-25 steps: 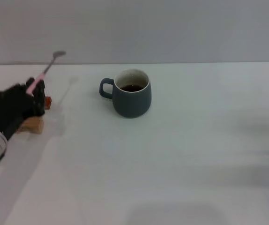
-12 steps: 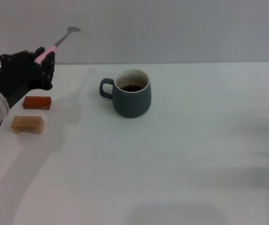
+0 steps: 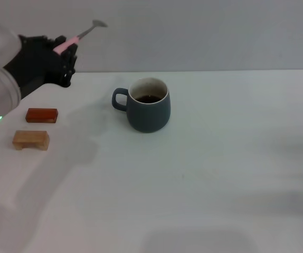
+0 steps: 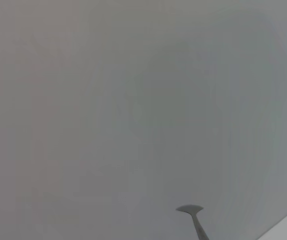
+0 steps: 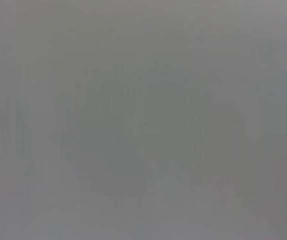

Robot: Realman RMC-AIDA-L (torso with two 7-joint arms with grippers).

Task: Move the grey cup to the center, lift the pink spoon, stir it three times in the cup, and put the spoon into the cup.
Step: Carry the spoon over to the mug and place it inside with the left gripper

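The grey cup (image 3: 148, 105) stands on the white table near the middle, its handle to the left and dark liquid inside. My left gripper (image 3: 62, 52) is raised at the far left, above and left of the cup, shut on the pink spoon (image 3: 80, 35). The spoon's pink handle sticks out of the black fingers, and its metal bowl points up and to the right. The spoon's bowl also shows in the left wrist view (image 4: 190, 210) against the grey wall. My right gripper is out of view.
A reddish-brown block (image 3: 41, 115) and a tan wooden block (image 3: 30, 139) lie on the table at the left, below my left arm. The table's far edge meets a grey wall behind the cup.
My left gripper has risen from beside the blocks and moved right toward the cup, carrying the spoon. The cup and blocks have not moved.
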